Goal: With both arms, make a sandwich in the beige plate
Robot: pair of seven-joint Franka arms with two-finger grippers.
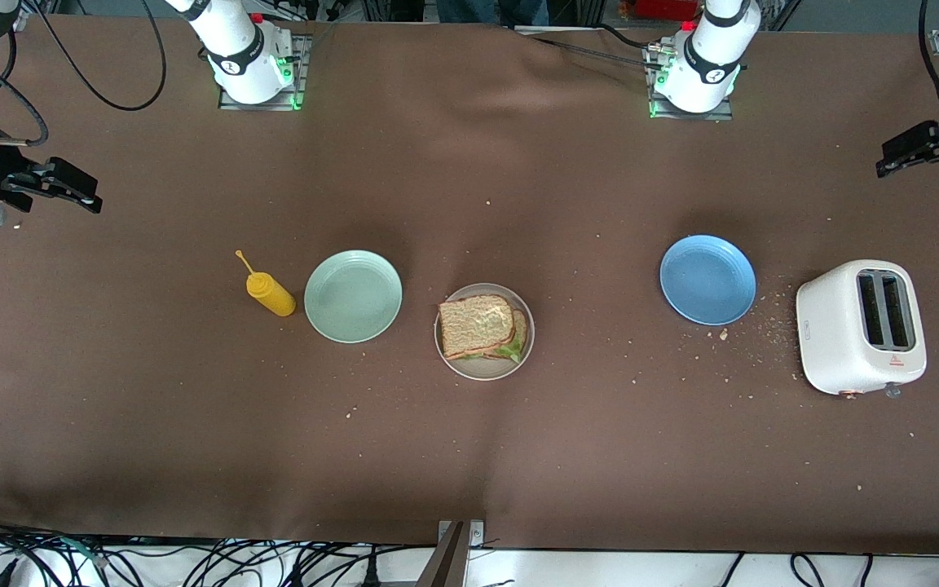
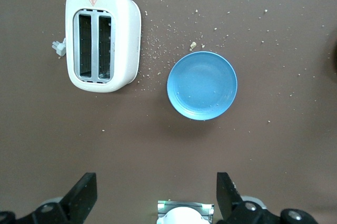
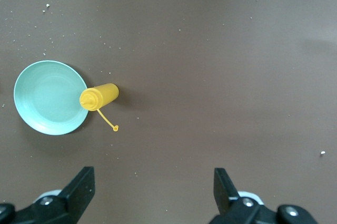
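The sandwich [image 1: 482,328] sits on the beige plate [image 1: 478,368], with the green plate [image 1: 353,295] at its 9 o'clock. It looks soft, light and squashy, so hold its crusty sides gently. The left gripper [image 1: 897,156] and right gripper [image 1: 78,190] wait up high at the table's ends, claws wide apart and empty.

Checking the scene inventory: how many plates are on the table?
3: a round mint-green plate beside the yellow squeeze bottle, a round beige plate under the sandwich, a round blue plate beside the white toaster.

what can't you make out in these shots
- Sandwich filling on the beige plate: front view, top slice covers all but a lettuce edge.
- Toaster slots: both views, too dark to see inside.
- Right gripper: front view, its arm is cut off by the edge.
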